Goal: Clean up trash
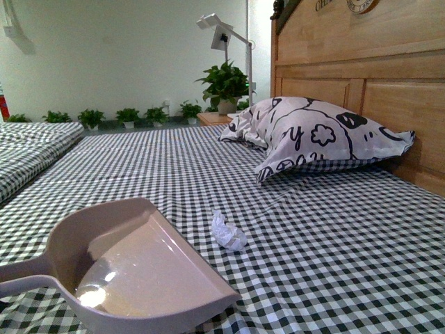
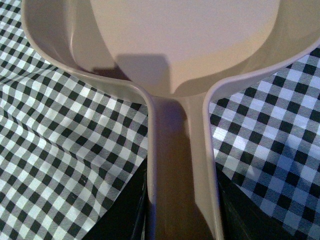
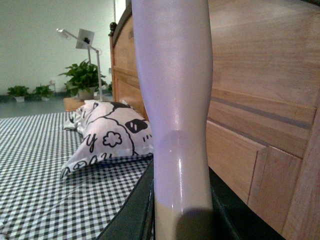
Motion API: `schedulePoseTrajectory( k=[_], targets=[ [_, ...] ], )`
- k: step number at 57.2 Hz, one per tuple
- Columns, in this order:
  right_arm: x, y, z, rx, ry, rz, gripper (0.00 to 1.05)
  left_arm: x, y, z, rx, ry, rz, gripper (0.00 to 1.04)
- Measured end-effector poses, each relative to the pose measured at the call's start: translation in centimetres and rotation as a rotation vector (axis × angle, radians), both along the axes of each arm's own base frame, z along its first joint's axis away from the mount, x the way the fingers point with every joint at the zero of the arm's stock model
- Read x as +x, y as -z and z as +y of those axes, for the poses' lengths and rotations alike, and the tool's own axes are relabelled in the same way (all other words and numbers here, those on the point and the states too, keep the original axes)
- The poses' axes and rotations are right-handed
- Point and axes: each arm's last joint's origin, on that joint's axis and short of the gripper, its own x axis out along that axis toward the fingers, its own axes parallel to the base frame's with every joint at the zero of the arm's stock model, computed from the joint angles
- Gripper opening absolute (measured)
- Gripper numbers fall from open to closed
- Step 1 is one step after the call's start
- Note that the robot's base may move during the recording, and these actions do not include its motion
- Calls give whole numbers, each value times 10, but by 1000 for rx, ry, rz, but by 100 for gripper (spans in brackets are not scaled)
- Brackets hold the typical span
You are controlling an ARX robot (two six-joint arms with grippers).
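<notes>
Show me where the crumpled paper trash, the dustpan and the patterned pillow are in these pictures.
trash [image 1: 228, 233]: front view, middle of the white crumpled wad.
dustpan [image 1: 139, 264]: front view, bare floor of the pan.
pillow [image 1: 313, 136]: front view, its patterned upper face.

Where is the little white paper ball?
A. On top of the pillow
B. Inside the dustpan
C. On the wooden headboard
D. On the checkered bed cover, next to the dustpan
D: the trash lies on the checkered bed cover beside the open edge of the dustpan, not inside it, and the pillow is farther back.
</notes>
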Motion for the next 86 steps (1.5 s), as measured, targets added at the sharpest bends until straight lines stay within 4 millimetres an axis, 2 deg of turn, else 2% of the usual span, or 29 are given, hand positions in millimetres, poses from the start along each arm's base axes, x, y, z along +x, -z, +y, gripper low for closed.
schedulePoseTrajectory(
  k=[18, 30, 46, 53, 58, 67, 74, 86],
  targets=[
    [0, 0, 0, 0, 0, 0, 20, 18, 14, -1, -26, 2, 68, 28],
    [0, 0, 0, 0, 0, 0, 20, 21, 25, -1, -22, -5, 144, 28],
    [0, 0, 0, 0, 0, 1, 20, 22, 26, -1, -21, -7, 154, 28],
    [12, -2, 3, -74, -78, 240, 20, 22, 26, -1, -21, -7, 154, 28],
    [35, 1, 8, -104, -128, 378, 20, 22, 26, -1, -19, -8, 153, 28],
    [103, 16, 24, -156, -139, 492, 20, 22, 26, -1, -19, -8, 154, 28],
    [158, 41, 39, -241, -126, 563, 20, 22, 26, -1, -19, -8, 154, 28],
    [223, 81, 64, -330, -121, 700, 20, 22, 26, -1, -19, -8, 154, 28]
  ],
)
